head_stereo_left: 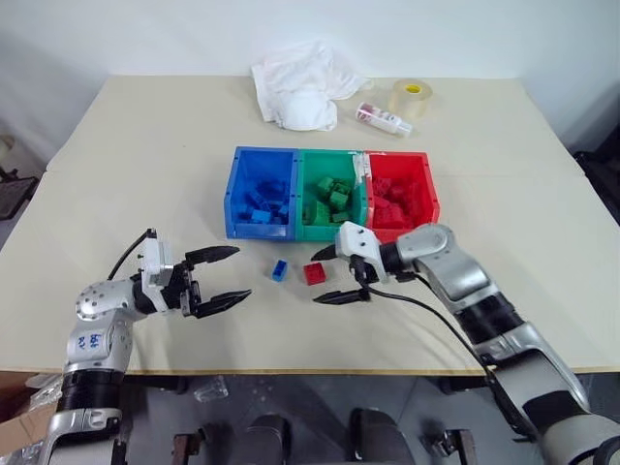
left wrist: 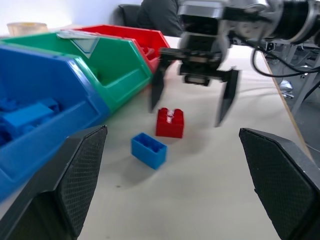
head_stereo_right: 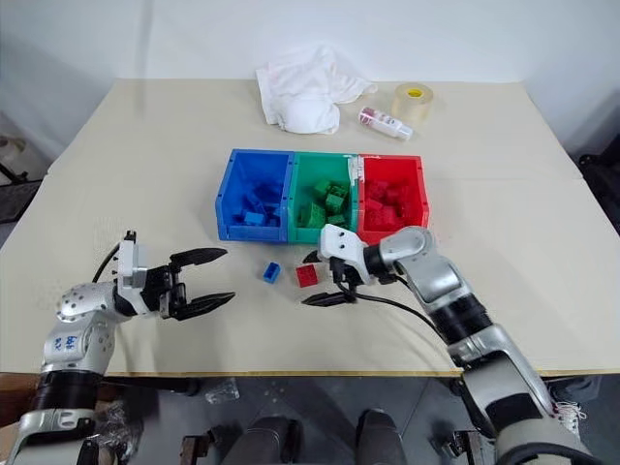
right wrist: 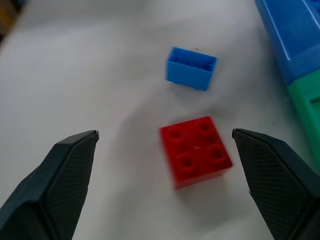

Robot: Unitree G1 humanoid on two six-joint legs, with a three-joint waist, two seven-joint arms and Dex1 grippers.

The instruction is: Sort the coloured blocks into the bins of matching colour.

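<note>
Hovering just beside the red block (head_stereo_left: 314, 273), the right claw (head_stereo_left: 336, 275) has its two black fingers spread wide, one nearer the bins and one nearer the tabletop's front edge, and it holds nothing; in the right wrist view the square four-stud red brick lies between the textured fingertips (right wrist: 60, 175) without touching either. The left claw (head_stereo_left: 221, 278) is likewise wide open and empty, pointing across the tabletop (head_stereo_left: 145, 165) towards the two loose bricks from well to their left.

The blue block (head_stereo_left: 279, 270), a narrower brick lying on its side with its hollow underside showing, sits just left of the red one, apart from it. Both rest on the pale, matte tabletop just in front of the bins.

The three joined glossy plastic trays stand in a row: blue bin (head_stereo_left: 236, 184), green bin (head_stereo_left: 302, 190) and red bin (head_stereo_left: 427, 184), each already holding a heap of studded bricks of its own colour.

Behind them lie a crumpled white cloth (head_stereo_left: 300, 82), a small bottle (head_stereo_left: 383, 118) on its side, and a roll of clear tape (head_stereo_left: 412, 97).
</note>
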